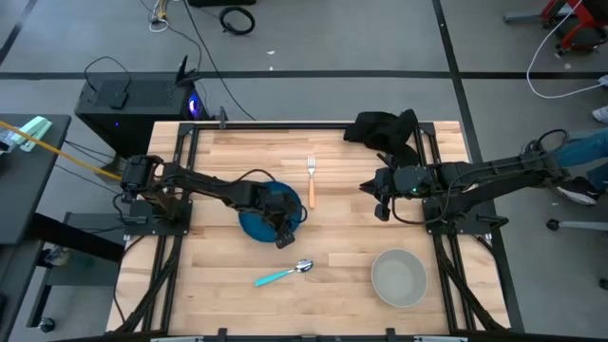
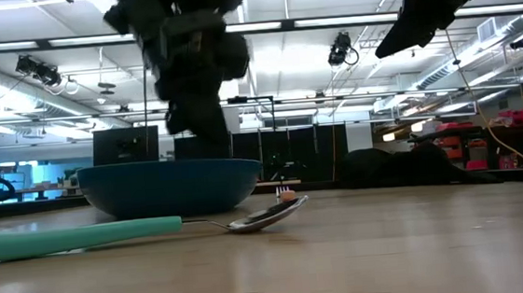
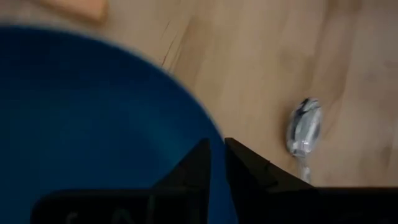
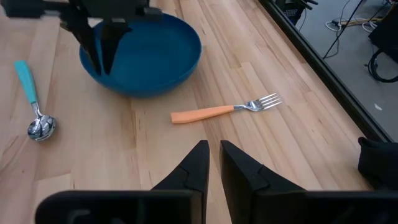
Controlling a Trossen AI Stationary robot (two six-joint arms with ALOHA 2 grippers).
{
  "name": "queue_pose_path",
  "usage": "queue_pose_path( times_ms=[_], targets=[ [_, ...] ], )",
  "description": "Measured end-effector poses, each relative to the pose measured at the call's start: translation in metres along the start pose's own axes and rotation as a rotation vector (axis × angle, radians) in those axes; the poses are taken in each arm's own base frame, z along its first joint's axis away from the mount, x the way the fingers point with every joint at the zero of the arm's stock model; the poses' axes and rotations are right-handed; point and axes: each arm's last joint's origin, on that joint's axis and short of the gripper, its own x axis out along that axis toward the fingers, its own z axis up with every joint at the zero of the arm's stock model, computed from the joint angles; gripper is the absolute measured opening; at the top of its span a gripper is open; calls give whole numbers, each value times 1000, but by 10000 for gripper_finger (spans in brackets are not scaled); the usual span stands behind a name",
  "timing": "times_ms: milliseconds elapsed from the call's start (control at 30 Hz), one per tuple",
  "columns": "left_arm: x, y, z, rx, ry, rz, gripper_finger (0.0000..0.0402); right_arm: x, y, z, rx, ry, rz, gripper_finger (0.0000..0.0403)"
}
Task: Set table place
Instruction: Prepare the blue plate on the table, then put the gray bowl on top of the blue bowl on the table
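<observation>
The left arm reaches from its base at the table's (image 1: pixel 204 294) left edge out across the planks, elbow low, wrist bent down over the blue plate (image 1: pixel 258 224); the left gripper (image 1: pixel 284 235) hangs over the plate's rim on the side nearest the spoon, its two dark fingers (image 3: pixel 200 163) drawn close with nothing between them, so it is not clamped on the blue plate; in the low view the plate still rests on the wood. Just beyond that gripper, toward the table's near edge, lies the teal-handled spoon (image 1: pixel 282 275), bowl end pointing to the right, apart from it. Farther from it, toward the far edge, the orange-handled fork (image 1: pixel 311 180) lies flat, tines pointing away. The right arm stretches in from the right edge, held high and level above the table; the right gripper (image 1: pixel 370 187) hangs in the air with nothing between its fingers, which stand nearly together; the fork lies ahead of it; the pale grey bowl (image 1: pixel 398 277) stands near the front edge, well below and behind it; a black cloth (image 1: pixel 385 128) lies by the far right corner.
</observation>
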Motion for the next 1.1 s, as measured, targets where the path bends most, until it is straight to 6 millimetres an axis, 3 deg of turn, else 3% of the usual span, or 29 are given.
queue_pose_path(
  times_ms=[200, 467, 633, 833, 967, 1100],
  targets=[
    [-40, -10, 34, 138, 20, 138, 49, 0, 0, 0, 0, 0, 0, 46],
    [-121, -11, 71, 284, 10, 579, 38, 0, 0, 0, 0, 0, 0, 46],
    [-167, -4, 82, 260, -28, 821, 34, 0, 0, 0, 0, 0, 0, 46],
    [-214, 16, 71, 188, -60, 908, 40, 0, 0, 0, 0, 0, 0, 46],
    [-248, 32, 46, 77, -168, 908, 38, 0, 0, 0, 0, -1, 0, 46],
    [-264, 45, 8, 39, -319, 796, 31, 0, 0, 0, 0, 0, 0, 46]
  ],
)
